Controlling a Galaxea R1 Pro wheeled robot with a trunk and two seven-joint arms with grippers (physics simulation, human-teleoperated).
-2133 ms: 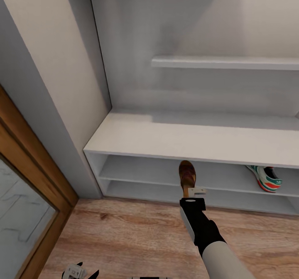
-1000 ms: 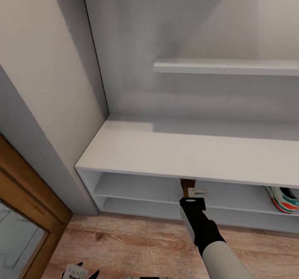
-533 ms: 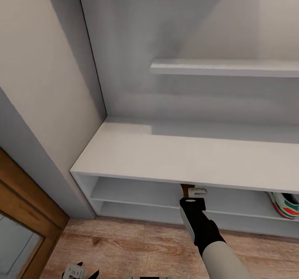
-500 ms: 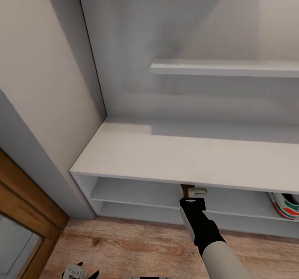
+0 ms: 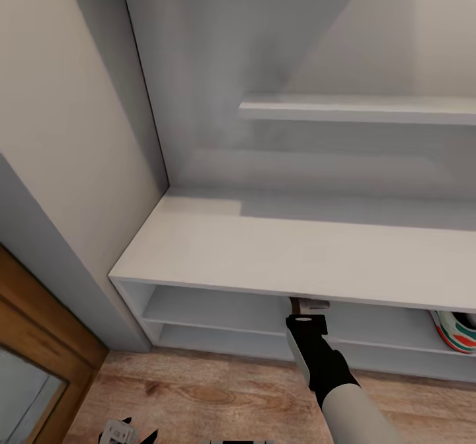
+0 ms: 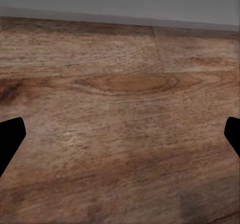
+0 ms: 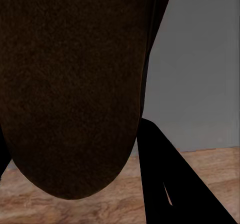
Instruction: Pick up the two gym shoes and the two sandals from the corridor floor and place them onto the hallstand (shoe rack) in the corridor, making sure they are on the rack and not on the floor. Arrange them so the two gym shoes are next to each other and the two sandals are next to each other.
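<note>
R gripper (image 5: 311,306) reaches under hallstand (image 5: 277,252) top, clamped on dark brown sandal (image 7: 70,84), which sits between its fingers (image 7: 165,184) at upper tier. Gym shoe (image 5: 456,330) on same tier, far right. L gripper (image 6: 120,134) apart, over wood floor (image 6: 120,84).

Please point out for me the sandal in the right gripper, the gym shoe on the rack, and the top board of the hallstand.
sandal (image 7: 70,89): right wrist view, on its dark brown surface.
gym shoe (image 5: 456,331): head view, on its striped side.
hallstand (image 5: 264,249): head view, on the bare top board.
</note>
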